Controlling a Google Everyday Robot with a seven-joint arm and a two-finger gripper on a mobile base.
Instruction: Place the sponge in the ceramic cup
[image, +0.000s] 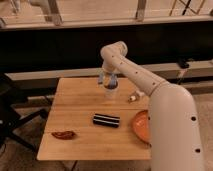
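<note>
My gripper (108, 80) hangs over the far middle of the wooden table (75, 107), at the end of the white arm that reaches in from the right. It is shut on the sponge (112, 79), a small bluish piece showing at the fingers. Directly beneath it stands the ceramic cup (110, 94), small, pale and round, upright on the table. The sponge sits just above the cup's rim; whether it touches the cup I cannot tell.
A black striped bar (106, 120) lies mid-table, in front of the cup. A red-brown object (63, 134) lies near the front left edge. An orange plate (140, 125) sits at the right, partly hidden by the arm. A small pale item (134, 96) lies right of the cup.
</note>
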